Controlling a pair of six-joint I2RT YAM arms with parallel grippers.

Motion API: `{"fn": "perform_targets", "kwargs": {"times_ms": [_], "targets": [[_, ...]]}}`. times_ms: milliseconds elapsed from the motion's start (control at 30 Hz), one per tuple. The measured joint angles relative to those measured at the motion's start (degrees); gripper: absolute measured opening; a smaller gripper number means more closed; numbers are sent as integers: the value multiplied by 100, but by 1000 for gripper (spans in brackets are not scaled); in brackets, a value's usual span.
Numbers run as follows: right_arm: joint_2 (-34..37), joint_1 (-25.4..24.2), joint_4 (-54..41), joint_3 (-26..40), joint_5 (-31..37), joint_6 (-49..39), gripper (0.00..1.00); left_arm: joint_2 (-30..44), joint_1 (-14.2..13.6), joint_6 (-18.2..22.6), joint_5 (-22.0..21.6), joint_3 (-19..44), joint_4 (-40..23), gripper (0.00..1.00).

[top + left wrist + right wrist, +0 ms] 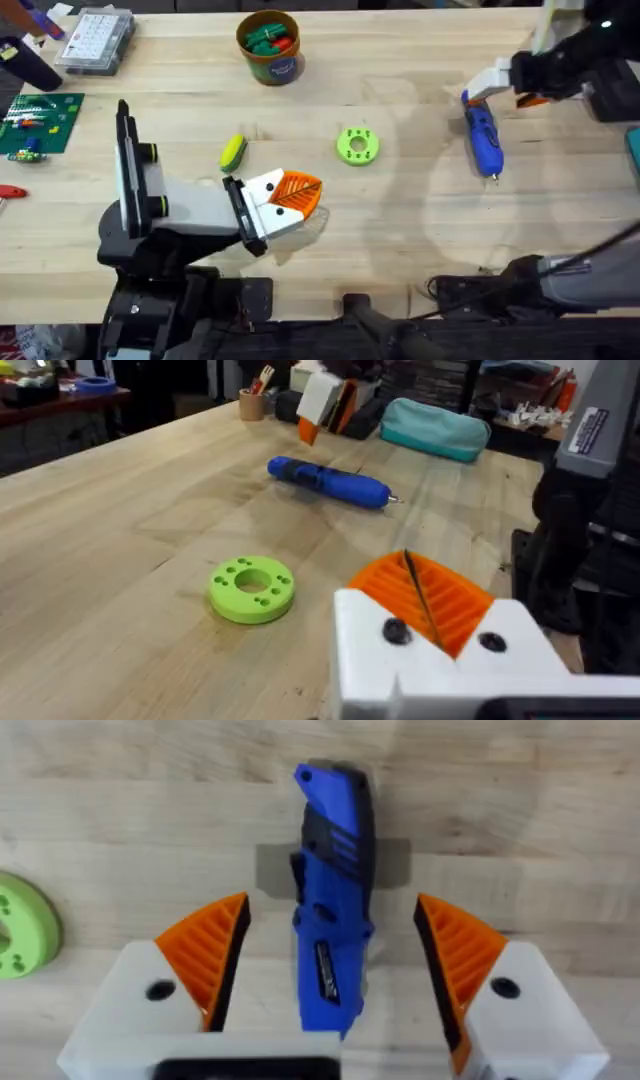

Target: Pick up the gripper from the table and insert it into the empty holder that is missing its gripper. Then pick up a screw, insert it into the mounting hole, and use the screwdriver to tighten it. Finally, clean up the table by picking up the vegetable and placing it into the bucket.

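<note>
Screwdriver (333, 890) lying flat near the surface's right edge, between the spread pads of the right gripper (332, 955), not yet pinched. Rigid, probably smooth and fairly heavy: grasp mid-barrel. Left gripper (292, 193) pressed together, empty.

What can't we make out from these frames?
- Bucket contents: overhead, too small; red and green shapes, none identifiable.
- Screws and holder: clear parts box, overhead, contents too small to tell.
- Screwdriver bit end: right wrist, cut off behind the gripper body at the bottom edge.
- Right gripper: overhead, blurred by the dark arm; open fingers straddle the screwdriver in the right wrist view.
- Vegetable: overhead, too small for detail.
</note>
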Motion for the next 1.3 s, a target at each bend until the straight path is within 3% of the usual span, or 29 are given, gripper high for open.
{"fn": "perform_targets", "kwargs": {"times_ms": [533,1100,1200,1300], "targets": [[978,43,367,-16,51,-175,988,1,0,0,0,0,0,4],[1205,113,388,-19,154,-195,983,0,0,-1,0,0,0,4],[1213,182,389,-19,258,-223,890,1,0,0,0,0,0,4],[1231,236,392,-19,349,-261,629,1,0,-2,-1,0,0,4]]}}
